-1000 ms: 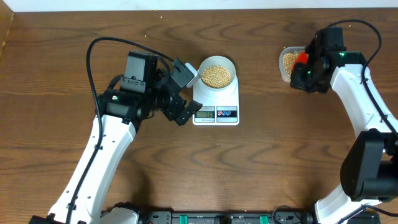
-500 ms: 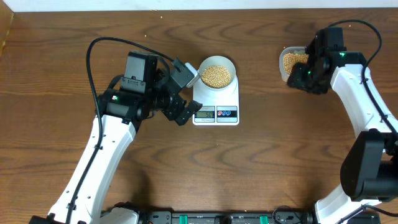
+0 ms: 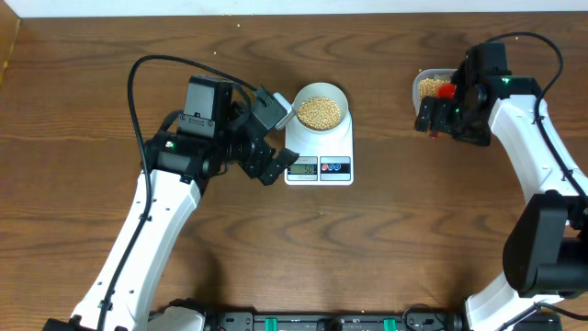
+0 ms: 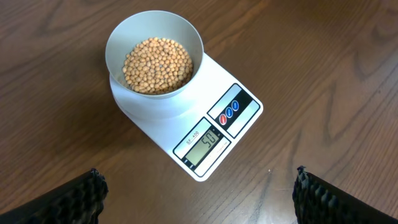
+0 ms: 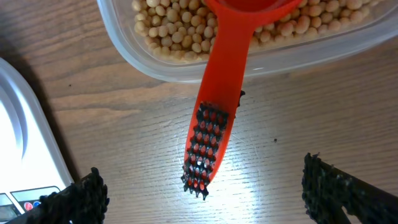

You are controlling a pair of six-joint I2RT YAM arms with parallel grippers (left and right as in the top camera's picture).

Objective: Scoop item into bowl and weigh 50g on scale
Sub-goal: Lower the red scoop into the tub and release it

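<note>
The pale bowl stands on the white scale, partly filled with tan beans. In the left wrist view the beans fill only the lower part of the bowl, and the display on the scale shows 50. My left gripper hangs open just left of the scale, with nothing between its fingers. My right gripper is open beside the clear tub. A red scoop rests in the tub on more beans. Its taped handle end lies free between my right gripper's spread fingers.
A corner of the scale shows at the left of the right wrist view. Brown wooden table lies all around. A pale wall edge runs along the far side.
My right gripper has opened and let go of the red scoop, which now lies in the tub. The gripper has drawn back slightly. The left arm is still.
</note>
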